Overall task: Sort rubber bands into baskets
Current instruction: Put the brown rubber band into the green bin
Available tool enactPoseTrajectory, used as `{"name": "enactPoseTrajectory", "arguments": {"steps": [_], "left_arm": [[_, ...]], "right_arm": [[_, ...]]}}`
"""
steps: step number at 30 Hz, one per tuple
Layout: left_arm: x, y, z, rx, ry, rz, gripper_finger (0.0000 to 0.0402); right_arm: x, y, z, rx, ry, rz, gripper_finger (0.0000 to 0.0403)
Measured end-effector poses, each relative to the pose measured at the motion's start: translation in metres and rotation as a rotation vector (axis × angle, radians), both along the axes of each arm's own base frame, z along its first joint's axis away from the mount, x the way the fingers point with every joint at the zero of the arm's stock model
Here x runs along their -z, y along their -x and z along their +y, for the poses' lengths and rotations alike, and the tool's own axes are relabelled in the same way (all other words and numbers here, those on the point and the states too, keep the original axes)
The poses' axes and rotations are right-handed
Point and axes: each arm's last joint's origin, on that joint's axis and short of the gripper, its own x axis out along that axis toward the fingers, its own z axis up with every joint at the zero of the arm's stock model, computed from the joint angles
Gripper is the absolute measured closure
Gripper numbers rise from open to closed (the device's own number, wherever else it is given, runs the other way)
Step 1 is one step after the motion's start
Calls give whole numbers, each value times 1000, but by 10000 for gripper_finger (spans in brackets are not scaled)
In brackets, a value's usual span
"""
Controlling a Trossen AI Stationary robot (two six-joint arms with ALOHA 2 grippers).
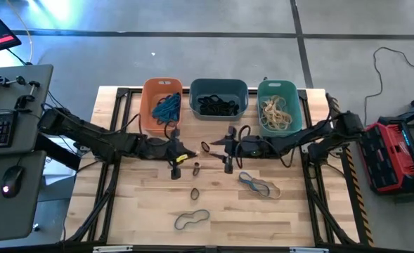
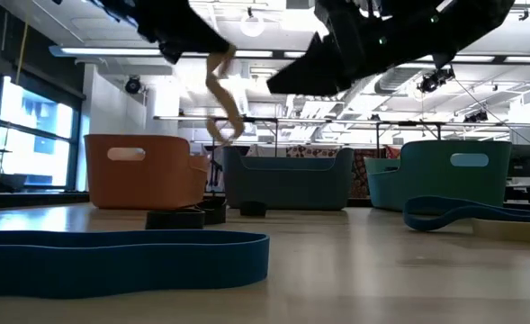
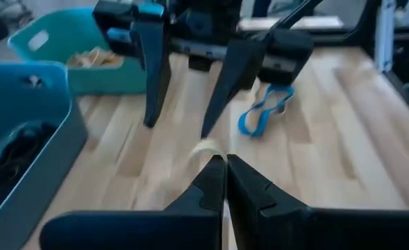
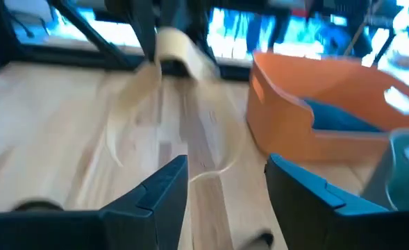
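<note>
Three baskets stand along the far edge: orange with blue bands, slate with dark bands, teal with tan bands. My left gripper is at mid-table, shut on a tan rubber band that hangs under it. My right gripper faces it from the right, open, fingers apart with nothing between them. Loose rubber bands lie flat on the table: a blue and a tan one, a blue-grey one, and small dark ones. My left gripper pinches the tan rubber band's upper end between its two shut fingers. The fingers slant down toward the table's right side. The band hangs slack below them as a narrow loop, its lower end clear of the table.
Black frame rails run along the table's left and right sides. A large blue band lies close to the low camera at the near edge. Bare wood lies between the loose bands and the baskets. A desk with keyboard and mouse stands off the table's left.
</note>
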Motion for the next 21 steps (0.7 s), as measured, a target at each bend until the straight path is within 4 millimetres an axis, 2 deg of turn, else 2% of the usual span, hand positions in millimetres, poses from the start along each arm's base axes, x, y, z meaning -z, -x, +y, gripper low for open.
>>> {"name": "enactPoseTrajectory", "arguments": {"steps": [11,21], "left_arm": [[-14,-6,-2,81,0,-147,401],[-2,-23,-1,81,-9,-177,401]], "right_arm": [[-4,-10,7,-74,23,-162,219],[-12,-10,8,-127,21,-241,219]]}}
